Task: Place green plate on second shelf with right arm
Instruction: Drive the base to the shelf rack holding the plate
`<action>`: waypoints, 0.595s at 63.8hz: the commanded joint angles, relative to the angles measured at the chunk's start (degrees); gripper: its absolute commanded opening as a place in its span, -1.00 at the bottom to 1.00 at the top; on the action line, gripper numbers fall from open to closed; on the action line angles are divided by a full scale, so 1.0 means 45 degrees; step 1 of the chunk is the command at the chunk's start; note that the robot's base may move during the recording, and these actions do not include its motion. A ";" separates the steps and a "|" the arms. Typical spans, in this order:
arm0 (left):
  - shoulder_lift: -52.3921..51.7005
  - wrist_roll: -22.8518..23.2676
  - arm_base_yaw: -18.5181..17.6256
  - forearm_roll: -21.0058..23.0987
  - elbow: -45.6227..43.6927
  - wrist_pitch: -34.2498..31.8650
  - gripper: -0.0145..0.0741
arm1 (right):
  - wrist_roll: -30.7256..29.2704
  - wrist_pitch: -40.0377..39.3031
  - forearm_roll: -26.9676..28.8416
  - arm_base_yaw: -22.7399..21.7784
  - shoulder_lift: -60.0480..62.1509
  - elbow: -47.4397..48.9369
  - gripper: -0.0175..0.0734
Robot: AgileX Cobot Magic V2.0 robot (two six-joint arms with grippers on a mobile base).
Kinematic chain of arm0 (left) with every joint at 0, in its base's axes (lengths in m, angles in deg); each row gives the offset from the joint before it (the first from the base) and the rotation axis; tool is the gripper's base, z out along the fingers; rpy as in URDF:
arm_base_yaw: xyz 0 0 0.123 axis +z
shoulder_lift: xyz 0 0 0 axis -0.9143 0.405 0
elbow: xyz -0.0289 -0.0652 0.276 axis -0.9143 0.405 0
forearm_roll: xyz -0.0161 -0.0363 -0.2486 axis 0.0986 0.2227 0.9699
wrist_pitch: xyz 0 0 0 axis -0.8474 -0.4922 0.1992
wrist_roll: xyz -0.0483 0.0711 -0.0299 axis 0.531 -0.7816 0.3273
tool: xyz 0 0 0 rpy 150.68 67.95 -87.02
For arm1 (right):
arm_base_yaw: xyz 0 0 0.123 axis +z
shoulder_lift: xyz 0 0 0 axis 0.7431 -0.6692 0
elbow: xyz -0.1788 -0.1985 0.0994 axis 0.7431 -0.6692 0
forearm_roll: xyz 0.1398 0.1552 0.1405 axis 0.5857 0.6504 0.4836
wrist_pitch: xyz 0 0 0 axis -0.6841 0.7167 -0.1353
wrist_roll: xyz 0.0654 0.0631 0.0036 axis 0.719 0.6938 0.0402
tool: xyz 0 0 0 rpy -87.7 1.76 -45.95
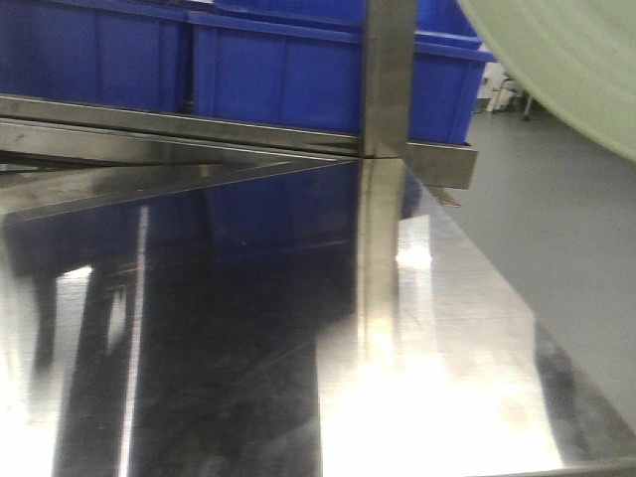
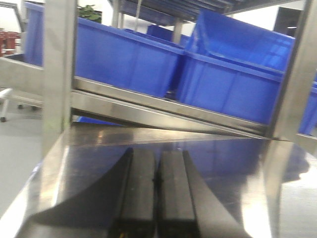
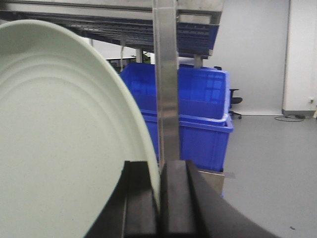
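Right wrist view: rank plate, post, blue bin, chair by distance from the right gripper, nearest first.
1. plate: clamped by its rim in the right gripper, spreading to the left.
2. post: steel upright just ahead, centre.
3. blue bin: behind the post, centre-right.
4. chair: far right, near the back wall.

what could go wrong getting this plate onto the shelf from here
1. The right gripper pinches only the rim of the green plate, so it may slip or swing.
2. The steel post stands straight ahead; the plate could strike it.
3. Held on edge, the plate might catch the rail under the blue bins.
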 commanded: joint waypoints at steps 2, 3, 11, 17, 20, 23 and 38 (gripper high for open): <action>-0.0244 0.0037 0.0040 0.0014 0.0520 -0.1032 -0.38 | 0.0096 -0.1334 -0.0178 -0.0057 -0.0190 0.0370 -0.49; -0.0244 0.0037 0.0040 0.0014 0.0520 -0.1032 -0.38 | 0.0096 -0.1334 -0.0178 -0.0057 -0.0190 0.0370 -0.49; -0.0244 0.0037 0.0040 0.0014 0.0520 -0.1032 -0.38 | 0.0096 -0.1334 -0.0178 -0.0057 -0.0190 0.0370 -0.49; -0.0244 0.0037 0.0040 0.0014 0.0520 -0.1032 -0.38 | 0.0096 -0.1334 -0.0178 -0.0057 -0.0190 0.0370 -0.49; -0.0244 0.0037 0.0040 0.0014 0.0520 -0.1032 -0.38 | 0.0096 -0.1334 -0.0178 -0.0057 -0.0190 0.0370 -0.49; -0.0244 0.0037 0.0040 0.0014 0.0520 -0.1032 -0.38 | 0.0096 -0.1334 -0.0178 -0.0057 -0.0190 0.0370 -0.49; -0.0244 0.0037 0.0040 0.0014 0.0520 -0.1032 -0.38 | 0.0096 -0.1334 -0.0178 -0.0057 -0.0190 0.0370 -0.49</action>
